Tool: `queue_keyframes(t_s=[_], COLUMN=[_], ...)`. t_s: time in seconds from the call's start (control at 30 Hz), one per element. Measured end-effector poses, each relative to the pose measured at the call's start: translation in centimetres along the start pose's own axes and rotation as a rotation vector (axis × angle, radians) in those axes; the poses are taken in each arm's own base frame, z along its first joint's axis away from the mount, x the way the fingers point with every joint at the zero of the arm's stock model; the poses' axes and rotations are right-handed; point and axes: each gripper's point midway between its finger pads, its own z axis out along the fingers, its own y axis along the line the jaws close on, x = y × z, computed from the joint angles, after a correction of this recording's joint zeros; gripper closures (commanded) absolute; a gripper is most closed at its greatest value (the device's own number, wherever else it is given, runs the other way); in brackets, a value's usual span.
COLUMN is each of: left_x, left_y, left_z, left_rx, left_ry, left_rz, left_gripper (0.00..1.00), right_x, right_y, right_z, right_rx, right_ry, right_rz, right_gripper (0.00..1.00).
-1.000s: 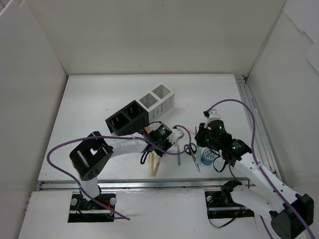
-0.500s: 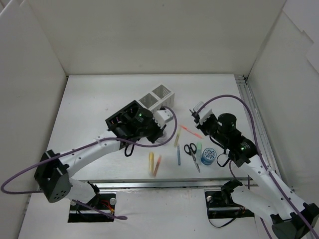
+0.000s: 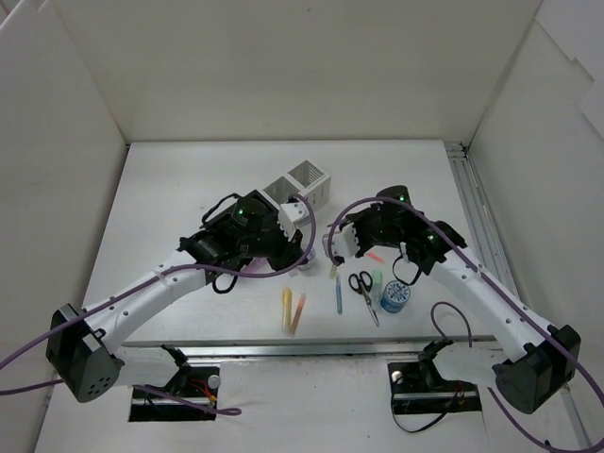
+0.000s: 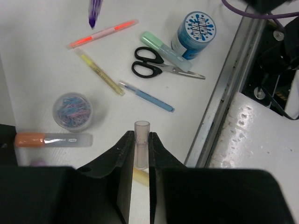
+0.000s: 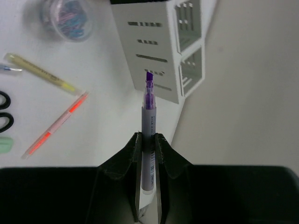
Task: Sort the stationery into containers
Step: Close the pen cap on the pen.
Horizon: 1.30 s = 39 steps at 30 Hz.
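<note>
A: White table (image 3: 170,189), white walls (image 3: 283,75), both arms out near the organiser. Which step?

B: Mid-carry, I'd say. Right gripper (image 5: 148,140) is clamped on a purple marker (image 5: 149,116). The tip aims at the side wall of the white compartments (image 5: 159,56). It's near, but not over any opening.

A: Left side?

B: Left gripper (image 4: 141,144) is pinched tight on a loose clear pen (image 4: 141,128) cap, held above the table. In the top view it sits just beside the organiser.

A: What's unsorted?

B: Loose on the table: scissors (image 4: 154,65), green marker (image 4: 163,46) against them, blue tape roll (image 4: 196,29), blue pen (image 4: 147,96), yellow highlighter (image 4: 100,72), pink marker (image 4: 103,34), clip tub (image 4: 72,111), orange-capped marker (image 4: 51,139). So it's early in the task.

A: Next move?

B: My guess: bring the marker's bare tip to the cap in the left gripper, then push it in. The arms are close together.
</note>
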Motion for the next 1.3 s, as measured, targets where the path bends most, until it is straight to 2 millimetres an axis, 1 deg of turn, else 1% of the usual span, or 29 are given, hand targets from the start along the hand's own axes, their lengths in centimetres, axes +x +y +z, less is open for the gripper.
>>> queue_keyframes(t_s=[0.07, 0.17, 0.27, 0.37, 0.5, 0.6, 0.8, 1.07, 1.3], left_x=[0.2, 0.3, 0.7, 1.8, 3.2, 3.4, 3.0, 2.8, 2.8], left_y=[-0.3, -0.6, -0.1, 0.5, 0.8, 0.5, 0.2, -0.2, -0.2], left_z=[-0.1, -0.3, -0.1, 0.6, 1.8, 1.9, 1.6, 1.5, 1.5], left_rx=[0.023, 0.052, 0.063, 0.081, 0.108, 0.129, 0.149, 0.166, 0.169], left_ry=[0.005, 0.009, 0.023, 0.059, 0.108, 0.115, 0.102, 0.098, 0.098], left_rz=[-0.022, -0.058, -0.107, -0.161, -0.207, -0.217, -0.222, -0.221, -0.221], left_gripper=[1.0, 1.0, 1.0, 1.0, 1.0, 1.0, 1.0, 1.0, 1.0], right_x=[-0.2, -0.8, -1.3, -2.1, -3.8, -4.6, -5.0, -5.5, -6.2], right_y=[1.4, 3.0, 3.8, 4.4, 5.0, 5.5, 6.5, 6.8, 7.4], right_z=[1.0, 1.6, 1.6, 1.6, 2.0, 2.4, 3.4, 3.6, 4.0], right_rx=[-0.072, -0.135, -0.153, -0.166, -0.183, -0.202, -0.24, -0.251, -0.27], right_ry=[0.0, -0.018, -0.041, -0.07, -0.12, -0.141, -0.156, -0.166, -0.185], right_rz=[-0.085, -0.171, -0.227, -0.268, -0.309, -0.321, -0.326, -0.325, -0.338], right_gripper=[1.0, 1.0, 1.0, 1.0, 1.0, 1.0, 1.0, 1.0, 1.0])
